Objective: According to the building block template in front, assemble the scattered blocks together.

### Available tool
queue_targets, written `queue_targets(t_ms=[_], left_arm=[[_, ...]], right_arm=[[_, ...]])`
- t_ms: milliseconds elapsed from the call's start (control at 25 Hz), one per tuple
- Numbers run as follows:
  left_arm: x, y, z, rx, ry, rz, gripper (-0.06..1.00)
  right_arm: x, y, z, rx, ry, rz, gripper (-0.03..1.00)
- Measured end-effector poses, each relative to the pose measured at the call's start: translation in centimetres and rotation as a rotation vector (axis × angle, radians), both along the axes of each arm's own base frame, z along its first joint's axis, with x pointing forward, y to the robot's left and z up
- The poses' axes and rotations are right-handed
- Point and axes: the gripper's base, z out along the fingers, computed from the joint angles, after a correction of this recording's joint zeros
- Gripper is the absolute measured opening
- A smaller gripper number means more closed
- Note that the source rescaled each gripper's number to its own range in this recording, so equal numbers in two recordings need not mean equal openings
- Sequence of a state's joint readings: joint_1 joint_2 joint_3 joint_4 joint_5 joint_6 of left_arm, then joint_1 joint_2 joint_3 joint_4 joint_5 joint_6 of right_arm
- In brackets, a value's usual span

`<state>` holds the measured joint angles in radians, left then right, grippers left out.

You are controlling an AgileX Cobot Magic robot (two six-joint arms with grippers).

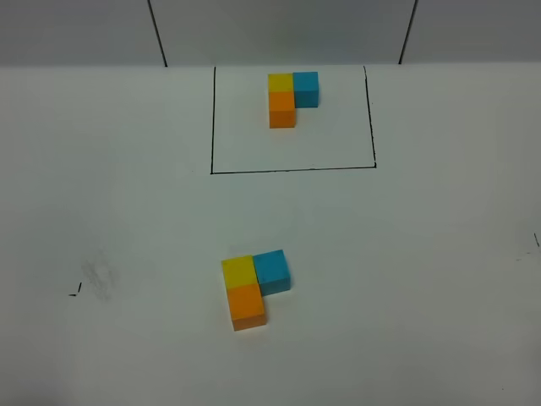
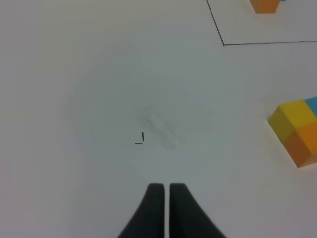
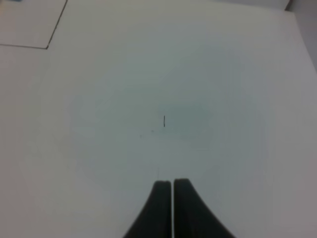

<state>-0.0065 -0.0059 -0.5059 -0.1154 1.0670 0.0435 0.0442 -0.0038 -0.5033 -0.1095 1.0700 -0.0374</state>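
With the loose blocks (image 1: 254, 286) joined, I judge the build done.
They match the template (image 1: 290, 96); left claw (image 2: 165, 187) and right claw (image 3: 172, 183) hang clenched, empty.

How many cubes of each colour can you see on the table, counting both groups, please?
Yellow cubes: 2, one in the outlined template, one in the near group.
Orange cubes: 2, template and near group.
Blue cubes: 2, template and near group.
Total: 6 cubes, in two L-shaped groups of 3.
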Motion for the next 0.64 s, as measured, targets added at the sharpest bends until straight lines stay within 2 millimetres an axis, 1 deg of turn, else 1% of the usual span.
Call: queue_targets(t_ms=[640], left_arm=[[0.00,0.00,0.00,0.000,0.000,0.000,0.01]], right_arm=[[0.00,0.00,0.00,0.000,0.000,0.000,0.01]])
